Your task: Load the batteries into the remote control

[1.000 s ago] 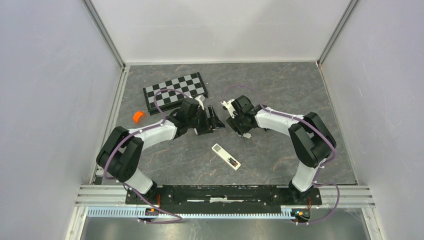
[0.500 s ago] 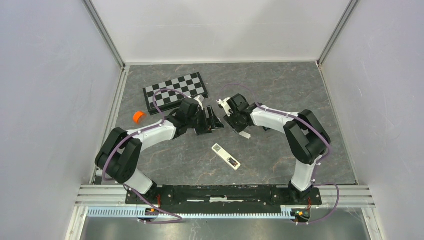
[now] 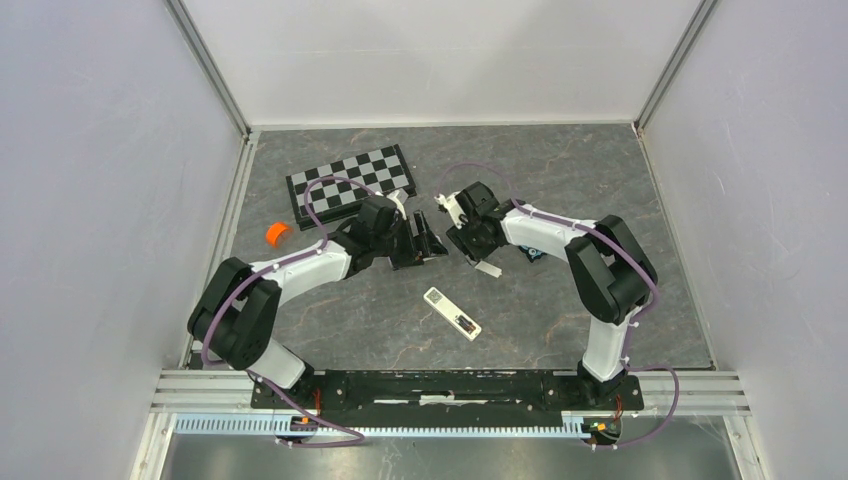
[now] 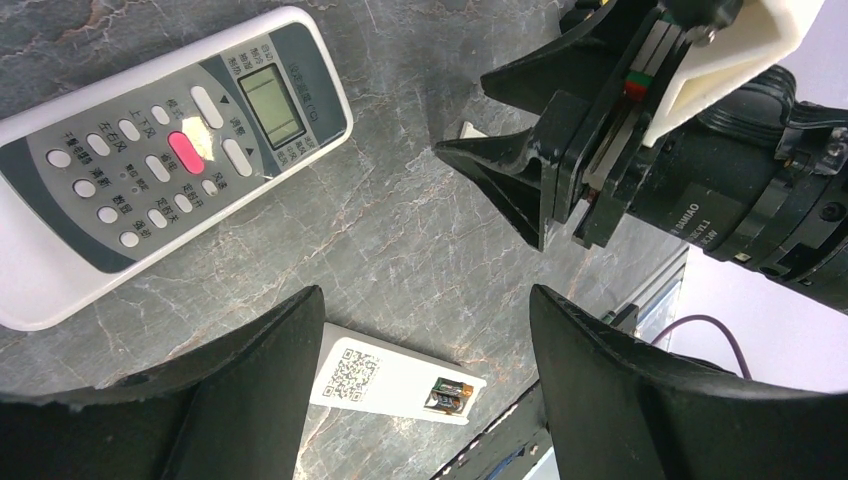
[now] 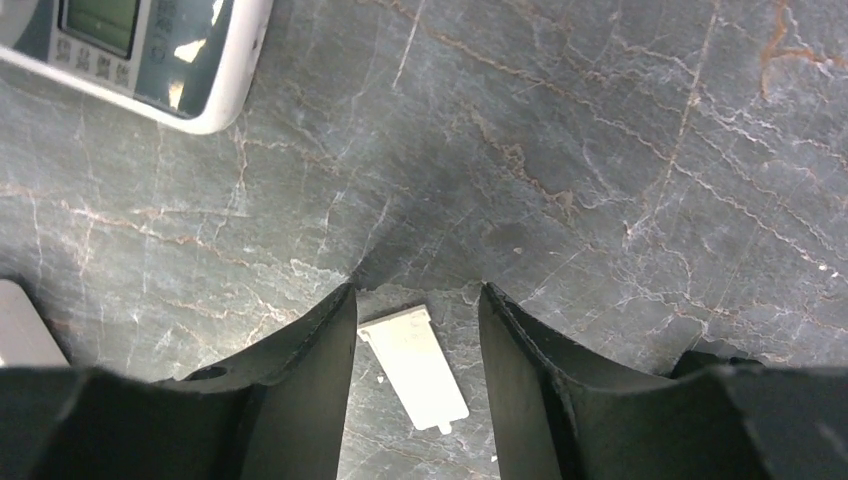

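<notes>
Right arm has swung in a touch toward the middle over the last second, its pincer shifting with it; the left one hasn't budged. Nearest me, the remote control (image 3: 452, 313) lies flat and alone on the surface (image 3: 560, 170). It's a slim white bar, back up, with the recess showing at its near end and something small and dark inside: cell or contact, I can't tell. No loose batteries that I can pick out. I'd judge that bar light, stiff and slick, apt to skate on this stone-look top, so pinch it across the 2 long edges, mid-length, clear of the recess. Further out, my right pincer (image 5: 417, 292) hangs partly open, holding nothing, its fingers straddling a small white cover plate (image 5: 412, 365) lying flat below. Just beside it, my left pincer (image 4: 425, 295) gapes wide, empty too, above the surface. Beyond that, the grey-white remote (image 4: 170, 150), then the checkerboard (image 3: 352, 183) and an orange bit (image 3: 276, 234) off to the left.
</notes>
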Robot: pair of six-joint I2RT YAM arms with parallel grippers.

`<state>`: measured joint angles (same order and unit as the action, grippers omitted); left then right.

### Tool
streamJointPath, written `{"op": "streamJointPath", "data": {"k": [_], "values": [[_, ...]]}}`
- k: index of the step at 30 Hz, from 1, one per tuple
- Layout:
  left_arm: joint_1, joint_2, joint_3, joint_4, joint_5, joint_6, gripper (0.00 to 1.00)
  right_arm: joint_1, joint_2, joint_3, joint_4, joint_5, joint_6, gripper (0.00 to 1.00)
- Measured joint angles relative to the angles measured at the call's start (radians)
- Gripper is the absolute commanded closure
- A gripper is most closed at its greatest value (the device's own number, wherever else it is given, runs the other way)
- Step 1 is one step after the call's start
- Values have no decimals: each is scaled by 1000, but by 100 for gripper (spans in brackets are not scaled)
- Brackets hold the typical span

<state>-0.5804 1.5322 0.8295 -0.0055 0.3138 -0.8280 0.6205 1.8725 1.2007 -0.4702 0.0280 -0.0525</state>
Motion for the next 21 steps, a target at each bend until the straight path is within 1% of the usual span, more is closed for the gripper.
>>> {"op": "streamJointPath", "data": {"k": [3,11,14,18,21], "values": [[0,-2,0,-1,0,0,19,0,2,6,-23,-27,-38,49],[0,-19,0,-18,-8,10,19,-1,2,8,-61,-85,-127,49],[0,-20,0,-24,-10,11,19,-1,6,15,-79,-98,-145,52],[0,-21,0,-27,-11,12,19,-1,20,35,-103,-103,-154,58],[0,-21,0,-32,-17,14,19,0,27,47,-117,-102,-154,59]]}}
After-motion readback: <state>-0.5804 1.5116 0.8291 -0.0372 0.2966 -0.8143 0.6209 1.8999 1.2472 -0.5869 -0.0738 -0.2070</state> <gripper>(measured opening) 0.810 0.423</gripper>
